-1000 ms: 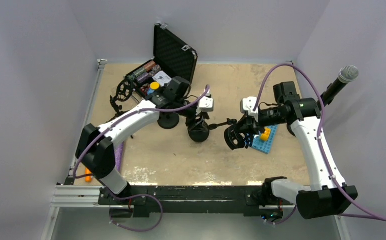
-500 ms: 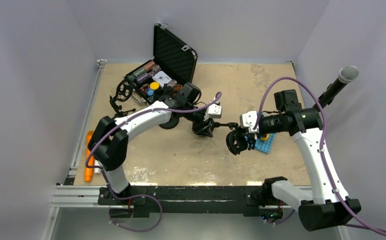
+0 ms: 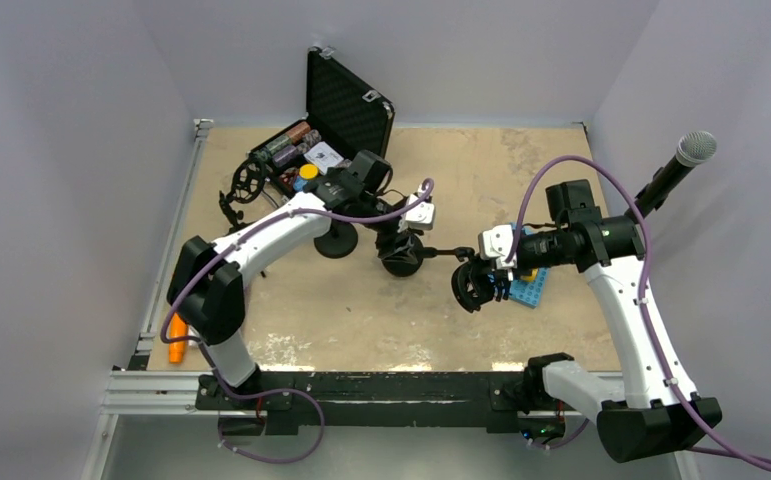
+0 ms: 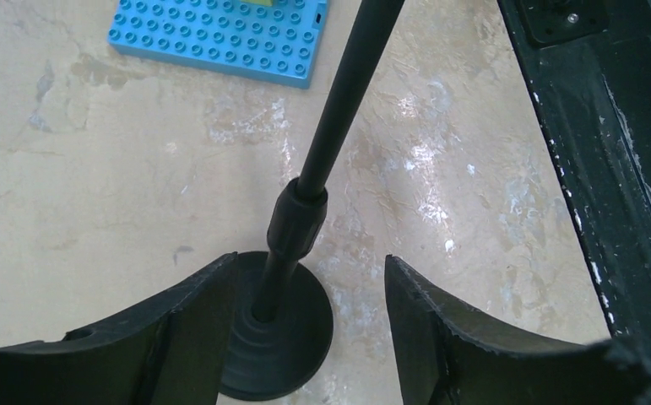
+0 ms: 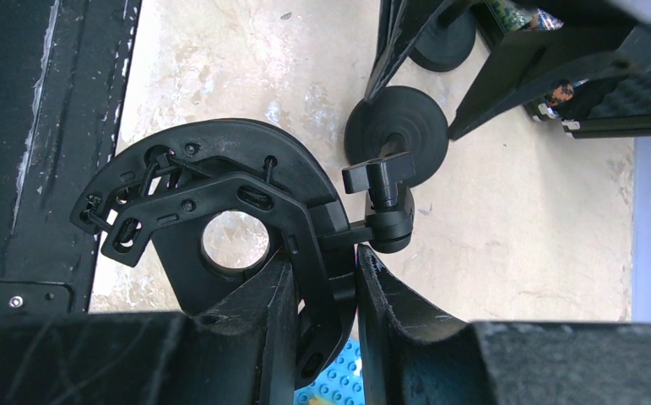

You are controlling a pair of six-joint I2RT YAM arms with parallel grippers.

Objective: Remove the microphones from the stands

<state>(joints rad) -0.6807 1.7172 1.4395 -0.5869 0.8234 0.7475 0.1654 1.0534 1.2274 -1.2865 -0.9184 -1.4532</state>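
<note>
The microphone (image 3: 683, 162), silver head on a black handle, leans at the right wall behind my right arm, apart from the stand; its lower end is hidden. The black stand has a round base (image 3: 401, 264) on the table, and its thin pole (image 4: 347, 93) tilts to the right. My left gripper (image 4: 311, 291) is open short of the pole, well above the base (image 4: 296, 346), which lies closer to the left finger (image 4: 191, 337). My right gripper (image 5: 326, 283) is shut on the stand's ring-shaped shock mount (image 5: 212, 190), which it holds above the table (image 3: 476, 282).
A second round black base (image 3: 336, 241) stands behind the left gripper. An open black case (image 3: 346, 105) with several small items sits at the back. Another shock mount (image 3: 245, 185) lies at the back left. A blue studded plate (image 3: 533, 283) lies under the right gripper, and an orange object (image 3: 175, 338) at the left edge.
My left gripper has shifted around the stand's base and its jaws have opened wider. The right arm drew the shock mount slightly nearer a second ago and has held still since.
</note>
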